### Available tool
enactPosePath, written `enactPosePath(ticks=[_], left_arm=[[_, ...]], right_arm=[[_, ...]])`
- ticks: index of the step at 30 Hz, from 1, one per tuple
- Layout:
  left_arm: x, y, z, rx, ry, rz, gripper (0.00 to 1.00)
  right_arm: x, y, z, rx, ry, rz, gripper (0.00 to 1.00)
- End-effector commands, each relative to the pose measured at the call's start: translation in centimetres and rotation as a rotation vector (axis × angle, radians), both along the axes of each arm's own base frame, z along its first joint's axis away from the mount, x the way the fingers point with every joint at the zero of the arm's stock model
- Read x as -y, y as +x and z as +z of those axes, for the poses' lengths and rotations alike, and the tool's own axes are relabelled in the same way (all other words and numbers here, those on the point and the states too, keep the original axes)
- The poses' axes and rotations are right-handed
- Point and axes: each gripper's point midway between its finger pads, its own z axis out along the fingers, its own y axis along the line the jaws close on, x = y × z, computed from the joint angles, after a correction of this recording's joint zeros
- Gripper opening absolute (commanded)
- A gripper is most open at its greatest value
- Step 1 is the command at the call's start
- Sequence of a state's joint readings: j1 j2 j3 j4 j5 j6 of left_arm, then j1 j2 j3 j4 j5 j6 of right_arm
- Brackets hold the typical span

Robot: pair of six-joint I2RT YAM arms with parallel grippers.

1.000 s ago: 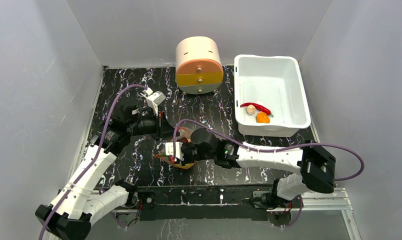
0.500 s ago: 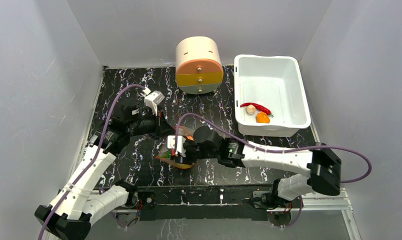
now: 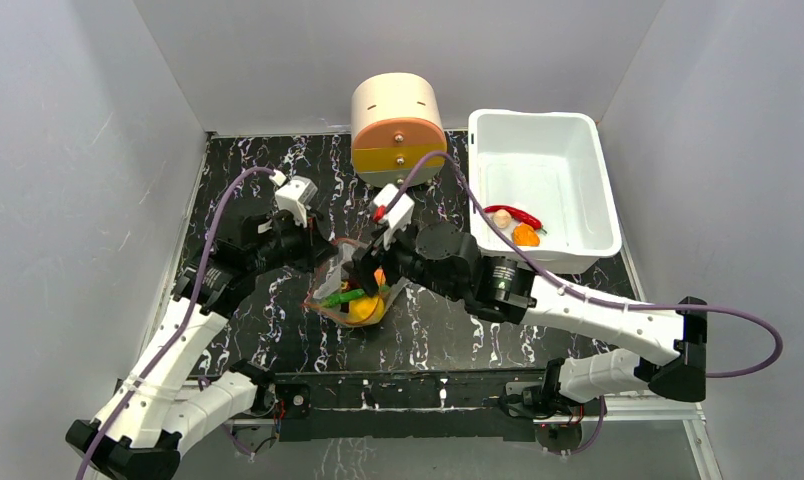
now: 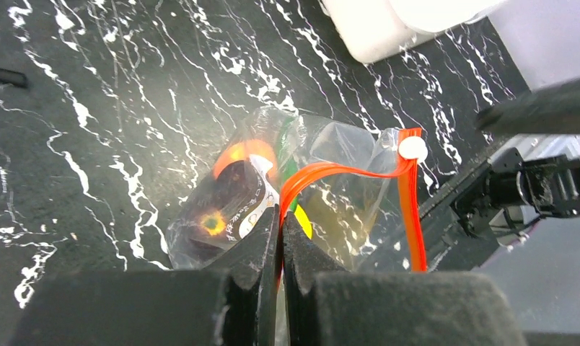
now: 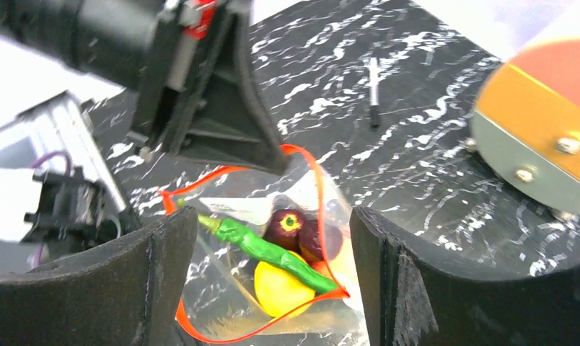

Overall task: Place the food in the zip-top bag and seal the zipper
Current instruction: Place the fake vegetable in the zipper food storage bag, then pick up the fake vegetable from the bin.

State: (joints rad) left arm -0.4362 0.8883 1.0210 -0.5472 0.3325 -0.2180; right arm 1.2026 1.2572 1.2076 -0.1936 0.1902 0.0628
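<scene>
The clear zip-top bag [image 3: 350,292] lies mid-table with its mouth held open. My left gripper [image 4: 280,223] is shut on the orange-red zipper [image 4: 330,171] at the mouth edge, and a white slider [image 4: 412,148] sits at the strip's corner. Inside the bag lie a green chili [image 5: 273,249], a yellow lemon [image 5: 283,288], a dark maroon piece [image 5: 287,225] and an orange fruit [image 4: 240,153]. My right gripper [image 5: 273,216] hangs open just above the mouth, holding nothing. A red chili [image 3: 513,214], a beige bulb [image 3: 501,218] and an orange fruit [image 3: 525,235] rest in the white tub [image 3: 538,118].
A round beige drawer unit [image 3: 398,130] stands at the back centre, left of the tub. A thin black pen-like stick [image 5: 373,92] lies on the marble mat behind the bag. Grey walls close in on the left, back and right.
My right gripper has lifted out of the bag toward the back and opened. The green chili now lies in the bag. The left gripper keeps its grip on the zipper edge.
</scene>
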Motion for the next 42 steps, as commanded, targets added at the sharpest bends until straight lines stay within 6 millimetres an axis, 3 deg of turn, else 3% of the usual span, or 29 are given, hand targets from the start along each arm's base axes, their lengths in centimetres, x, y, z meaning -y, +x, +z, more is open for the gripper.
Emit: enactPosePath(ticks=[1, 4, 7, 12, 17, 22, 27, 32, 37, 42], left_arm=[[-0.7, 1.6, 3.4, 0.143, -0.011, 0.066, 0.00], [-1.2, 2.7, 4.3, 0.166, 0.007, 0.108, 0.00], [-1.8, 3.7, 4.4, 0.189, 0.035, 0.154, 0.00], [-2.2, 4.2, 5.6, 0.253, 0.026, 0.177, 0.00], [-2.6, 4.8, 6.4, 0.339, 0.030, 0.191, 0.00], [-2.8, 5.6, 5.7, 0.371, 0.009, 0.231, 0.00], [-3.4, 6.4, 3.8, 0.304, -0.011, 0.328, 0.00], [-3.2, 7.4, 3.4, 0.288, -0.027, 0.359, 0.00], [-1.7, 8.3, 3.8, 0.225, -0.048, 0.331, 0.00], [-0.9, 8.4, 2.6, 0.113, -0.042, 0.327, 0.00]], right_arm=[[3.3, 3.8, 3.4, -0.024, 0.065, -0.288, 0.76], [4.7, 6.1, 4.2, -0.026, 0.059, -0.374, 0.76], [7.4, 10.1, 3.5, -0.051, 0.022, -0.506, 0.74], [11.5, 15.0, 2.5, -0.084, -0.022, -0.647, 0.72], [17.8, 20.4, 0.7, -0.122, -0.040, -0.827, 0.69], [23.7, 24.7, -2.4, -0.179, -0.075, -0.971, 0.64], [28.2, 26.8, -6.0, -0.248, -0.136, -1.077, 0.62], [32.4, 28.1, -8.5, -0.307, -0.190, -1.136, 0.59], [33.5, 29.1, -9.6, -0.376, -0.225, -1.135, 0.57], [34.7, 29.3, -13.4, -0.532, -0.271, -1.136, 0.55]])
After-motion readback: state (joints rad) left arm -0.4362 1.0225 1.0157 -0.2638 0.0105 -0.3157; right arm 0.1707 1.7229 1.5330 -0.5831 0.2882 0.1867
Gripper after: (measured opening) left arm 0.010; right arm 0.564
